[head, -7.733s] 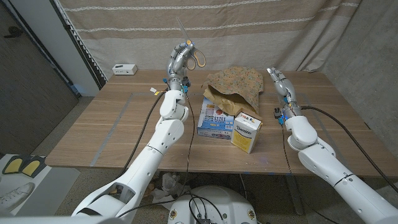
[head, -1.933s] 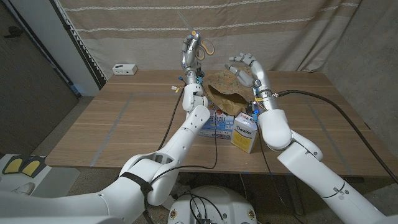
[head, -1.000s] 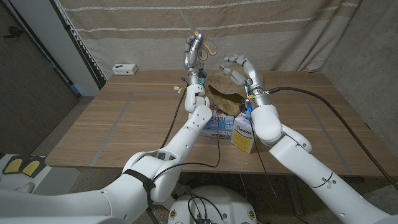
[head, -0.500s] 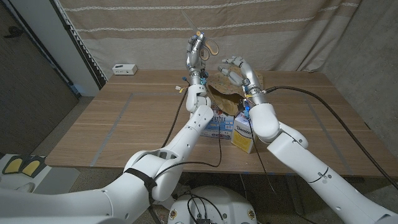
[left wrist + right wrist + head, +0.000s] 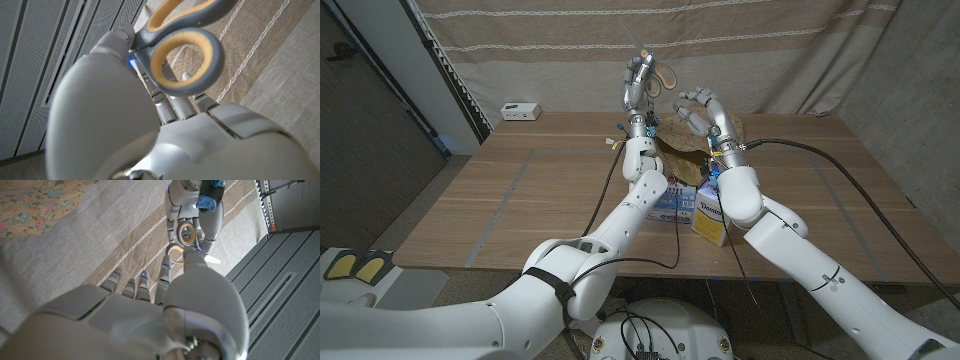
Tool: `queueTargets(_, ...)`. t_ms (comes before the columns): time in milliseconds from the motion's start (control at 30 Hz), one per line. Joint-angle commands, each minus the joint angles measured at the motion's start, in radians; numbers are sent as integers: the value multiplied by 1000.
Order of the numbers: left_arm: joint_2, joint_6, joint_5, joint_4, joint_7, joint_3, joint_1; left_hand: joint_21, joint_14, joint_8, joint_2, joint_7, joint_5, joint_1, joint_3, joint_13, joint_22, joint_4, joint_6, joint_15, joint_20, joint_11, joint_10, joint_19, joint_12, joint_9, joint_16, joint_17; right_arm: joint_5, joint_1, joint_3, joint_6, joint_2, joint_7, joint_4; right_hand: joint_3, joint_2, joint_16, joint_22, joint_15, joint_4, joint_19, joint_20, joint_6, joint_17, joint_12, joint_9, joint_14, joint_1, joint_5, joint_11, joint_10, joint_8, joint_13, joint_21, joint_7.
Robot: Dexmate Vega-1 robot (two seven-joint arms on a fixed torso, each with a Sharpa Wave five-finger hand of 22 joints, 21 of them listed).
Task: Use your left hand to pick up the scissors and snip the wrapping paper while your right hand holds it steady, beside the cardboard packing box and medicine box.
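We hold the scissors [image 5: 650,72] high in our left hand [image 5: 639,80], well above the wooden surface [image 5: 520,190]; the fingers pinch them near the pivot, with the grey-and-yellow handles sticking out free, and the left wrist view shows one handle loop [image 5: 185,62] sitting by the thumb and fingers with the blades out of sight. Over the last couple of seconds our right hand [image 5: 708,115] has swung in from the far side of the surface and now hovers just beside the left one, above the floral wrapping paper [image 5: 692,140], its fingers spread and lightly curled with nothing in them. In the last half second it has barely moved, while the left hand has crept a little closer to it. The paper lies crumpled at the back of the surface, behind the cardboard packing box [image 5: 712,212] and the medicine box [image 5: 667,198], which stand touching side by side. By our reckoning the pick-up is done and the holding step is only starting: the right hand has yet to come down and pin the paper, and the scissors are too high to reach any edge. We cannot tell whether the blades are apart or closed.
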Motion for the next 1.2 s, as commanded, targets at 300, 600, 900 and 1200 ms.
queueTargets(300, -37, -95, 18, 85, -60, -7, -26, 4, 8, 4, 4, 1, 8, 11, 110, 6, 5, 103, -2, -37, -135, -12, 14, -4, 9, 5, 5, 2, -18, 16, -17, -16, 18, -11, 22, 48, 6, 6, 3, 6, 35, -9, -6, -44, 3, -9, 2, -13, -2, -25, 17, -45, -9, 4, 7, 2)
queueTargets(600, -39, -84, 11, 85, -74, -8, -25, 4, 8, 4, 4, 1, 8, 11, 110, 6, 5, 103, -2, -37, -135, -12, 14, -4, 9, 5, 5, 2, -13, 24, -22, -12, 24, -9, 37, 83, 3, 3, 3, 14, 58, -28, -2, -87, 3, -20, 1, -39, 0, -48, 12, -107, -15, 3, 5, -30)
queueTargets(900, -36, -84, 20, 79, -71, -3, -20, 4, 8, 4, 4, 1, 8, 11, 110, 6, 5, 103, -2, -37, -135, -12, 14, -4, 9, 5, 5, 2, 17, 29, -17, -6, 26, 11, 44, 104, 0, 6, 3, 8, 70, -31, -2, -105, 2, -14, 1, -45, 1, -63, -23, -119, -14, 2, 7, -54)
queueTargets(1200, -32, -79, 34, 71, -59, 9, -13, 4, 8, 4, 4, 1, 8, 11, 110, 6, 5, 103, -2, -37, -135, -12, 14, -4, 9, 5, 5, 2, 39, 30, -13, 20, 23, 18, 54, 133, -2, 5, 2, 0, 85, -49, -8, -147, 1, -15, 0, -65, 3, -87, -37, -154, -15, 1, 5, -144)
